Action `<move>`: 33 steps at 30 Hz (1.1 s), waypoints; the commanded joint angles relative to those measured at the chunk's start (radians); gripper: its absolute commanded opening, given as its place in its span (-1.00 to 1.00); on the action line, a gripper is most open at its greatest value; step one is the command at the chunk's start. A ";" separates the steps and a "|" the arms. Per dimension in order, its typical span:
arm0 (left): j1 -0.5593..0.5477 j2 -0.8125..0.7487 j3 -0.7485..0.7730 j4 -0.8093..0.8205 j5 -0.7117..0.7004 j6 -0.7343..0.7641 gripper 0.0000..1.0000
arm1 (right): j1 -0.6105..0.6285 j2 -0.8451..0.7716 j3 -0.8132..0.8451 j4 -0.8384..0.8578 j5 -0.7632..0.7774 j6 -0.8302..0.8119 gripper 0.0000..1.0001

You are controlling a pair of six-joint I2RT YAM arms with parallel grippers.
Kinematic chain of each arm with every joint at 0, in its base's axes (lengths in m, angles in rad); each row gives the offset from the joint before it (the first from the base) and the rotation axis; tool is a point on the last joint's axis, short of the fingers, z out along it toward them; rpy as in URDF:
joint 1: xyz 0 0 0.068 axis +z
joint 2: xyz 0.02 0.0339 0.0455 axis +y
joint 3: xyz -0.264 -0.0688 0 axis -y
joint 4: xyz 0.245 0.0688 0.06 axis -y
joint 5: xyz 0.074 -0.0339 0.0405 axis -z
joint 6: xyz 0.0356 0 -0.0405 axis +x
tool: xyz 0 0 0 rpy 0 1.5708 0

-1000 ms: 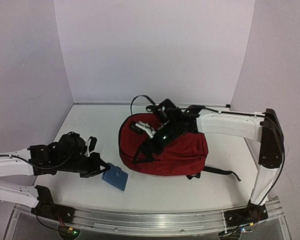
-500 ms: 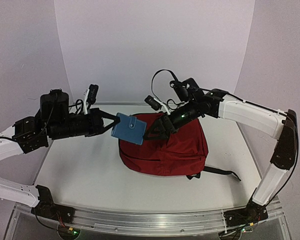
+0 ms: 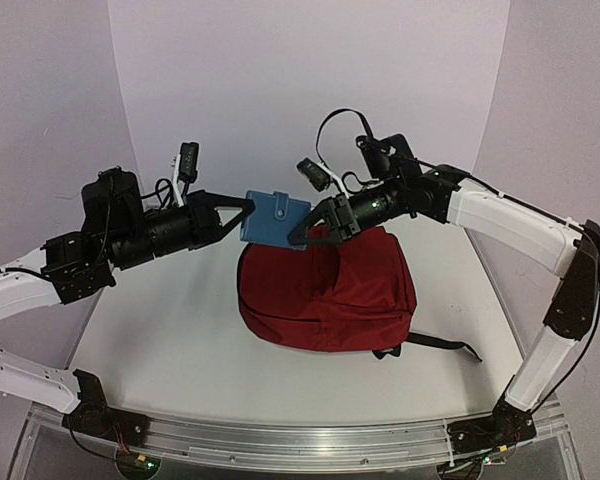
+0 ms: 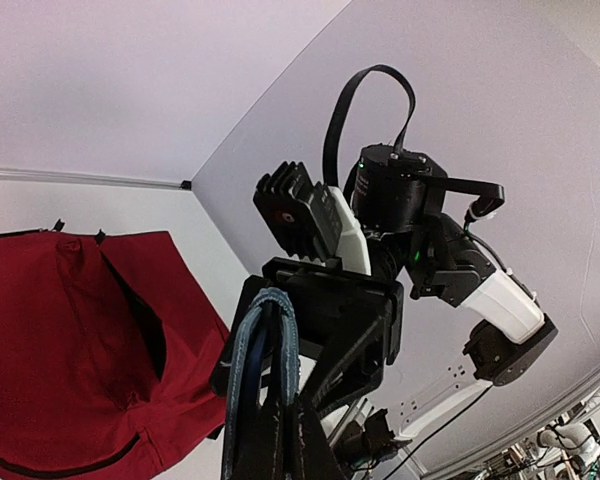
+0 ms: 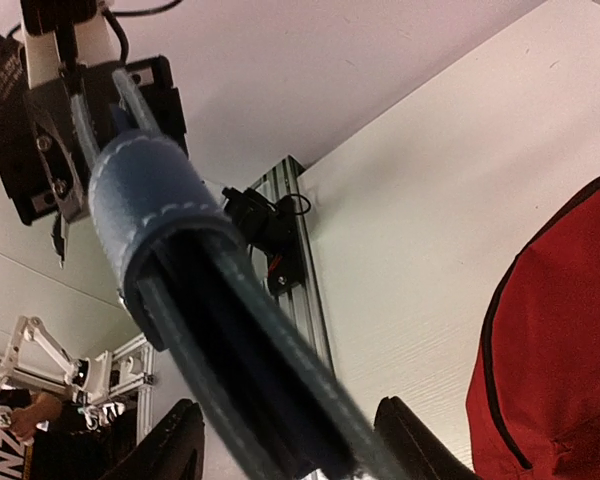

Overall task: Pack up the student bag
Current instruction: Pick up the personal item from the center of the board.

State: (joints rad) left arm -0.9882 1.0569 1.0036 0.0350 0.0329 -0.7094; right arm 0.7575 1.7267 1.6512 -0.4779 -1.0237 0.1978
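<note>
One bag (image 3: 330, 300), one wallet (image 3: 272, 218) — left claw (image 3: 246, 215) grips, right claw (image 3: 303, 228) straddles.

You have a blue wallet (image 3: 275, 218) up in the air, well above the white table (image 3: 180, 340). Its snap tab faces the overhead camera, and pale stitching runs along its folded edge. An aluminium rail (image 3: 310, 445) lines the table's near edge, and pale lilac walls (image 3: 310, 90) stand behind.

**Enclosure and work surface**

Three plain walls: back wall (image 3: 310, 90), left wall (image 3: 40, 120), right wall (image 3: 570, 100), all pale lilac-white. White matte table (image 3: 180, 350) meets them at a straight seam. Lighting is even and the shadows soft. An aluminium rail (image 3: 310, 445) runs along the table's near edge.
</note>
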 commanded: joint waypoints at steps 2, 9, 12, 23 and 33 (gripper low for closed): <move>0.004 0.012 -0.025 0.144 -0.002 -0.023 -1.00 | -0.019 -0.061 0.014 0.124 -0.069 0.094 -0.26; 0.043 0.012 -0.014 0.058 -0.005 -0.060 -0.69 | -0.046 -0.084 -0.003 0.152 -0.094 0.128 -0.93; 0.087 -0.001 0.015 -0.052 0.042 -0.055 0.14 | -0.057 -0.094 -0.019 0.158 -0.098 0.135 -1.00; 0.214 0.045 0.040 -0.156 0.359 0.004 0.59 | -0.075 -0.105 -0.059 0.164 -0.110 0.144 -1.00; 0.214 0.132 0.046 0.019 0.510 -0.007 0.40 | -0.075 -0.093 -0.086 0.168 -0.102 0.149 -1.00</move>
State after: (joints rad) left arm -0.7685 1.1678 1.0019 -0.0572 0.4437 -0.7300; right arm 0.6788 1.6638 1.5696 -0.3641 -1.1152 0.3424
